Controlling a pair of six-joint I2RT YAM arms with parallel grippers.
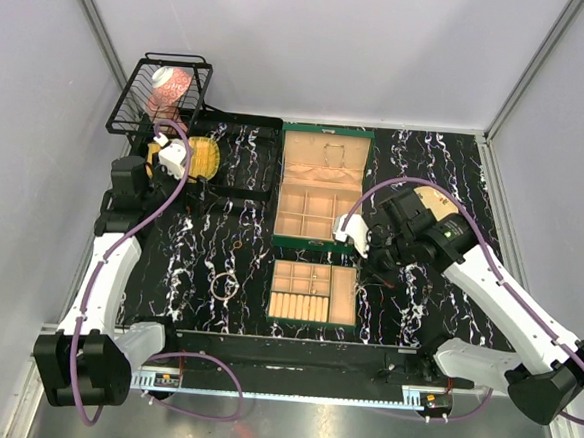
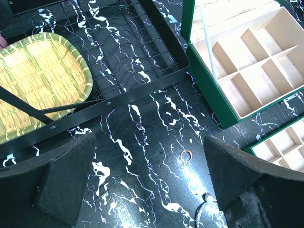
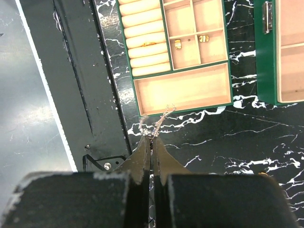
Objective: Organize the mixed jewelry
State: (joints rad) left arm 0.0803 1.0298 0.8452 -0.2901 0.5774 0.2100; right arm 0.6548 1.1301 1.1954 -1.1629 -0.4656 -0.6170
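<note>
**Top external view.** The insert tray lies in front of the open green jewelry box. A slim bangle rests on the table left of the tray, not yet sorted. The right gripper sits just off the tray's right edge.

**Left wrist view.** The left gripper is spread wide and empty. It is by the dish rack, away from a small ring lying on the table left of the tray. This stance suits waiting, not a descent to pick up the ring.

**Right wrist view.** The right gripper's fingers are clenched on a fine chain. The chain dangles at the rim of the tray's long compartment, probably so it can be deposited there. Small gold pieces occupy the tray's square cells.
</note>
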